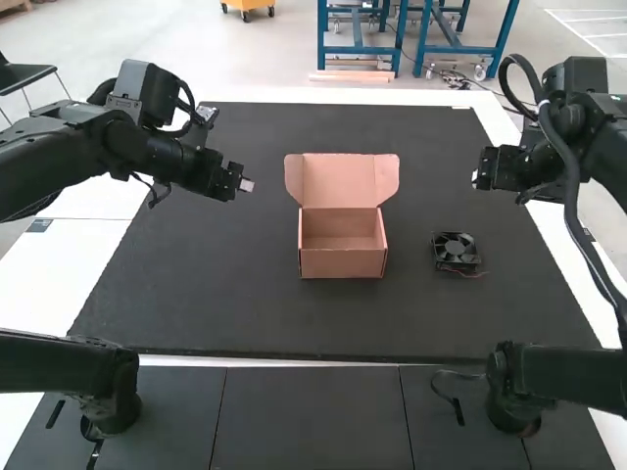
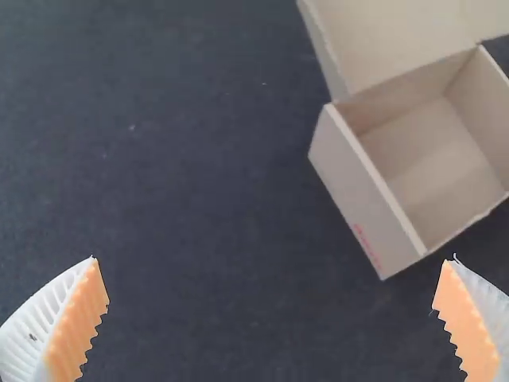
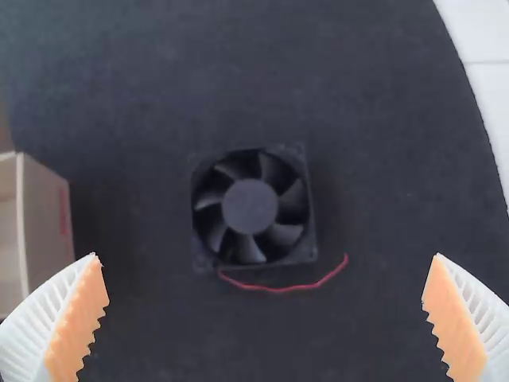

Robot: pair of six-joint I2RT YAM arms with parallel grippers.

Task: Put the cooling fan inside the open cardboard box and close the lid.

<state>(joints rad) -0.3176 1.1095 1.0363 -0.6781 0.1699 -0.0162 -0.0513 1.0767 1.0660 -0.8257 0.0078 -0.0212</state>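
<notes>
Right wrist view: cooling fan (image 3: 250, 205) centred beneath spread right jaws, apart.

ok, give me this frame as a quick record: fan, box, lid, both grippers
fan: cooling fan flat on black mat, right of the box, not touching it; red wire trailing beside it
box: cardboard box mid-mat, upright, empty
lid: lid open, standing up at far side
left gripper: left gripper open, empty, raised left of box
right gripper: right gripper open, empty, raised near fan
</notes>
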